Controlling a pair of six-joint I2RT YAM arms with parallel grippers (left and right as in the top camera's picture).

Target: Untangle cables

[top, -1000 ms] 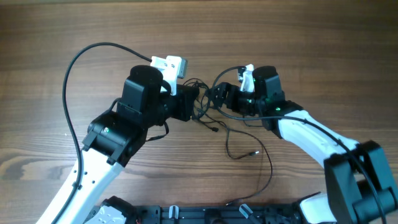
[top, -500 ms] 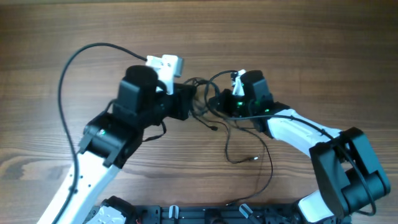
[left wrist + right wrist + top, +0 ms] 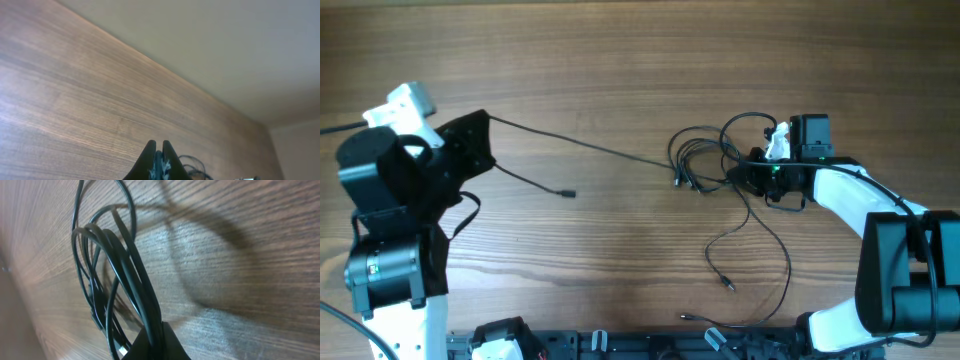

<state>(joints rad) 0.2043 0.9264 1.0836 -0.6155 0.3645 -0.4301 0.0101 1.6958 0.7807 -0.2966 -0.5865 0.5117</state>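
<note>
The cables, thin black cords, lie bunched in loose loops (image 3: 698, 155) right of the table's middle. My right gripper (image 3: 742, 176) is shut on this bunch; in the right wrist view several strands (image 3: 107, 255) run up out of its closed fingertips (image 3: 159, 332). One cord (image 3: 580, 146) stretches almost straight from the bunch to my left gripper (image 3: 483, 127) at the far left, which is shut on it. In the left wrist view its fingers (image 3: 150, 152) are pressed together, the bunch (image 3: 196, 167) far beyond them.
A second cord hangs from the left gripper and ends in a small plug (image 3: 567, 192) on the wood. Another cord trails from the bunch toward the front, ending in a plug (image 3: 729, 286). The arms' bases sit along the front edge (image 3: 620, 345).
My left arm has swung far to the left, drawing one cord out of the tangle. The right gripper has shut on the bunch and shifted right.
</note>
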